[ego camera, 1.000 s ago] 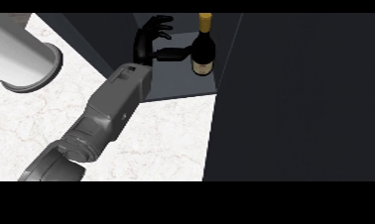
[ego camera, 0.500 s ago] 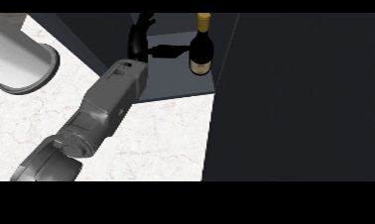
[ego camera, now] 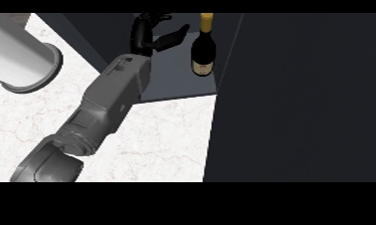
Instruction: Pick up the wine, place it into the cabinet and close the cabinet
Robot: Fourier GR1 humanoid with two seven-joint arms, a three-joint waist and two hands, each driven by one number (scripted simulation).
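Head view. The wine (ego camera: 203, 50) stands upright on the dark shelf of the cabinet (ego camera: 172, 87), close against the large dark panel (ego camera: 294, 99) at its right, which I judge to be the open cabinet door. The placing step therefore appears done; closing is not yet done.

One forearm enters from the lower left and reaches into the cabinet opening. By its position I judge it the left; this cannot be confirmed. Its robot hand (ego camera: 149, 37) sits just beside the bottle, apart from it, fingers relaxed and spread, thumb pointing toward the bottle, holding nothing. The bottle bears its own weight on the shelf.

The other robot hand does not show.

A grey cylindrical vessel (ego camera: 22, 62) stands on the white marbled counter (ego camera: 158, 139) at far left, well apart from the cabinet.
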